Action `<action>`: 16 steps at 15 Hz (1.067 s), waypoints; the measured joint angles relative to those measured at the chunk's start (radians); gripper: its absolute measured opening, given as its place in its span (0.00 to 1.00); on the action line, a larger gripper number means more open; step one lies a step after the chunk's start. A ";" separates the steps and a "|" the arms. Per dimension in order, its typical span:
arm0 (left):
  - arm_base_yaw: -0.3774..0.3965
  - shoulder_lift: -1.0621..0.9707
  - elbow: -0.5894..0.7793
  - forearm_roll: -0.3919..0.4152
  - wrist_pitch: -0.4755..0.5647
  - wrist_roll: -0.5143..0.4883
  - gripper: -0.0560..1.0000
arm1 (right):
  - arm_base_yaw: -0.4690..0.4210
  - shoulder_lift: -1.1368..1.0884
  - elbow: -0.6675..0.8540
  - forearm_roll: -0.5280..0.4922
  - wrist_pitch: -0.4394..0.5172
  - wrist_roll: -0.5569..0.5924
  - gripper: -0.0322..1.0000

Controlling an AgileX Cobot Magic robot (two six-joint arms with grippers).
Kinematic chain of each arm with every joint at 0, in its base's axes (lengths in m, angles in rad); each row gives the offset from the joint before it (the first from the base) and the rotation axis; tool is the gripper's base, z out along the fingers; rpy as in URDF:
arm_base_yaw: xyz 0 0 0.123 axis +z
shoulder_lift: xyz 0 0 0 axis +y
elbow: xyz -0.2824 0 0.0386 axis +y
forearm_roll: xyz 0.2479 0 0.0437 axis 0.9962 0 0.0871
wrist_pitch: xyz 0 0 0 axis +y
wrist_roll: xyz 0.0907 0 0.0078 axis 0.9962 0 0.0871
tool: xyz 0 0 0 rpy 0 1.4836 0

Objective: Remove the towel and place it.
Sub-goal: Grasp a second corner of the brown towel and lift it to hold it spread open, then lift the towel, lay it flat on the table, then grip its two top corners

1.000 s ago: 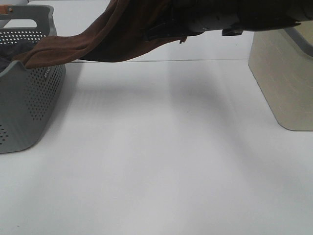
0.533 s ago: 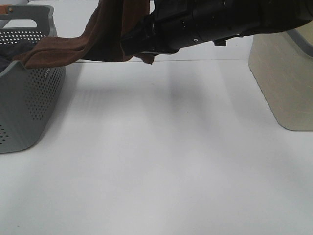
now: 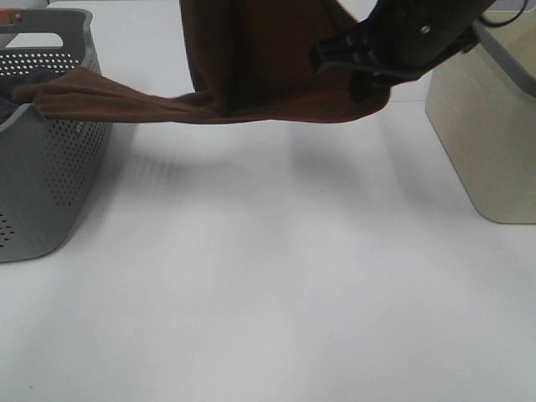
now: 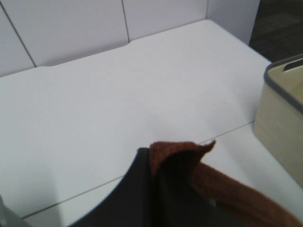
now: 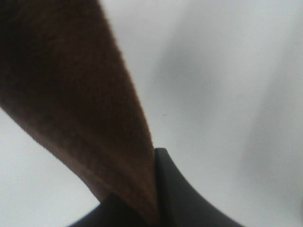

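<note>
White tabletop [image 3: 276,276] lay open between a grey perforated basket [image 3: 50,184] on the left and a beige bin [image 3: 490,142] on the right. The towel [image 3: 260,67] hung above that gap in a broad fold. One long tail stretched sideways to the basket and rested on its rim, so the cloth was not yet free of it.

In the left wrist view the left jaws were pinched on a corner of the towel, with a strip trailing away. In the right wrist view the towel's edge ran straight into the right jaws, which looked clamped on it. From overhead the right arm [image 3: 410,33] held the fold's right side.

The step appeared to be drawing the towel out of the basket. To do it well, both pinches should stay firm while the cloth rises and moves toward the bin. That way the tail slides off the rim rather than tugging the basket along. Keeping the two grips well apart would hold the towel spread and untwisted. It could then come down flat on the open tabletop, clear of both containers.
</note>
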 joint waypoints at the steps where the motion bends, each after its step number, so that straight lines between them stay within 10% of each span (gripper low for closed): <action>1: 0.000 0.002 0.000 0.023 0.033 0.001 0.05 | -0.041 -0.030 -0.024 -0.041 0.007 0.026 0.03; 11: 0.027 -0.009 -0.096 0.201 -0.053 -0.047 0.05 | -0.104 -0.076 -0.465 -0.079 -0.036 -0.095 0.03; 16: 0.138 0.147 -0.096 0.150 -0.078 -0.071 0.05 | -0.105 0.073 -0.465 -0.253 -0.176 -0.059 0.03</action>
